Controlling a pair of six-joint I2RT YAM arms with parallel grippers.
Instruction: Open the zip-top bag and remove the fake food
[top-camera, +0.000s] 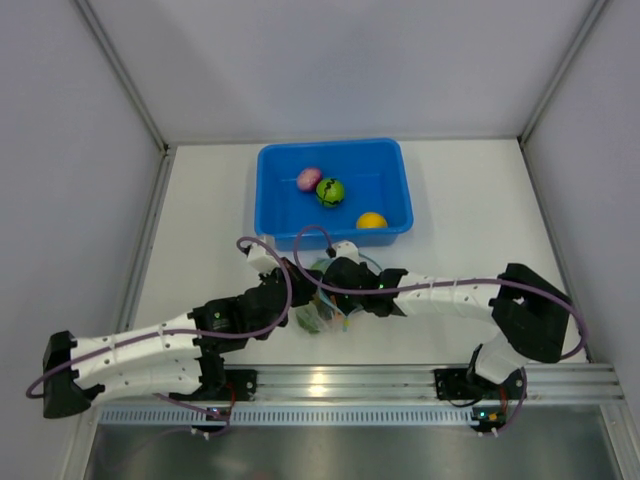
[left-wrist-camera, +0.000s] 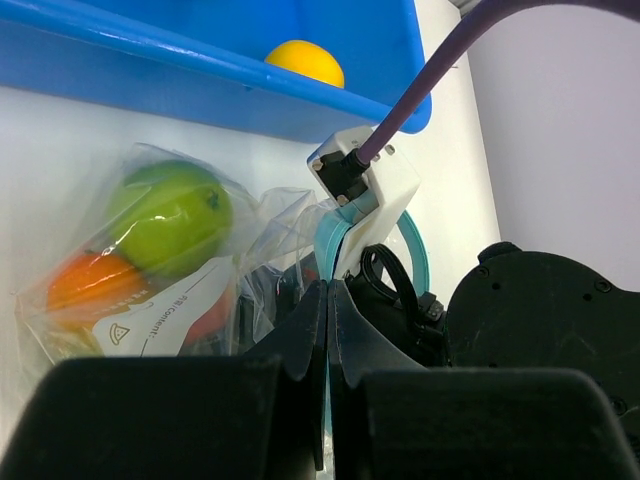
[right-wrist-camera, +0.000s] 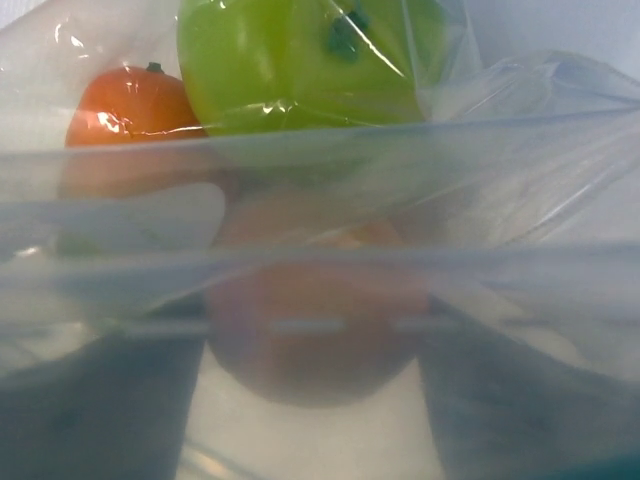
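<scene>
On the white table, the blue tub is the largest container and stands at the far side, just beyond the arms. It holds three of the fake food pieces: a pink fruit toward the back left, a dark green striped fruit just beside it in the middle, and a yellow fruit near the front right wall. The zip-top bag lies on the table just in front of the tub, between the two arm tips. Its clear film is crumpled and its teal zipper edge is turned toward the arms. Inside it are a lime green fruit, an orange fruit touching it from below, and a reddish-peach fruit seen blurred through the film. A white printed label lies against the plastic. The left gripper has its two fingers pressed together, with a thin teal line of the zipper strip caught between them. The right gripper is at the bag from the other side. In its wrist view its fingers show as dark blurred shapes spread well apart behind the film, with the reddish-peach fruit between them. I cannot tell whether they are inside the bag or under it.
</scene>
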